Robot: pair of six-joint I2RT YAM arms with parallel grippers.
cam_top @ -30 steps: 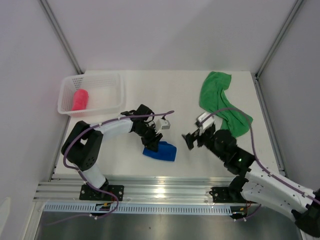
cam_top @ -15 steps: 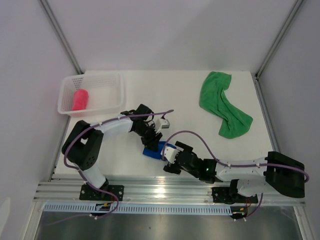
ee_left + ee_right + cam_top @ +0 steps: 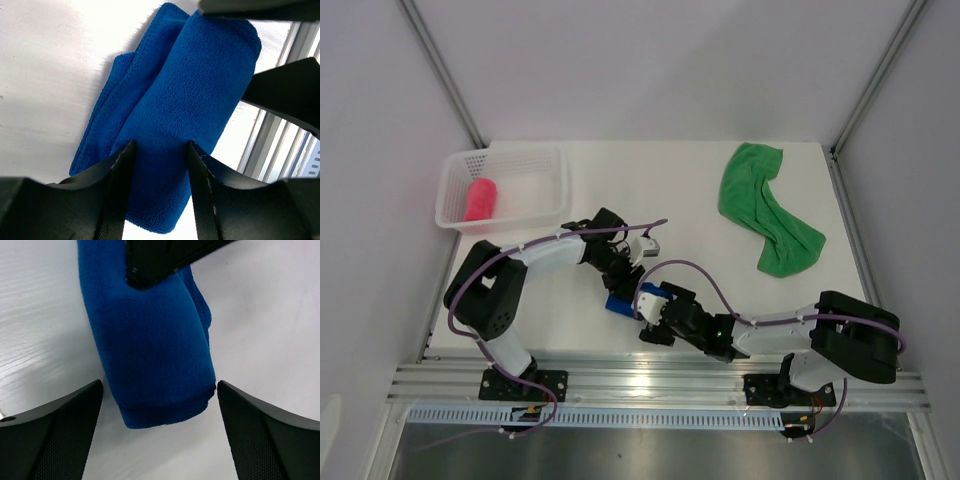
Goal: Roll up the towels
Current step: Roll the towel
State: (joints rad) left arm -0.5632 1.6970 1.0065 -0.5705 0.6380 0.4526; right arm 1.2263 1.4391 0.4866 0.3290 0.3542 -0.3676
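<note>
The royal blue towel (image 3: 617,303) lies rolled near the table's front edge, with a flat tail beside the roll (image 3: 200,90). My left gripper (image 3: 625,278) (image 3: 161,145) comes at it from behind, and its jaws are part open around the roll's middle. My right gripper (image 3: 654,316) (image 3: 160,384) is open wide, one finger on each side of the roll's near end (image 3: 150,350). The bright green towel (image 3: 765,205) lies crumpled and unrolled at the back right. The pink-red towel (image 3: 480,198) sits rolled in the basket.
A white mesh basket (image 3: 545,185) stands at the back left. The aluminium rail (image 3: 650,380) runs along the near table edge, just in front of the blue towel. The right arm's purple cable (image 3: 705,280) loops over the table beside the grippers.
My right arm has swung from the table's right middle down and left to the blue towel, and its open jaws now straddle the roll's end. The left gripper has stayed put.
</note>
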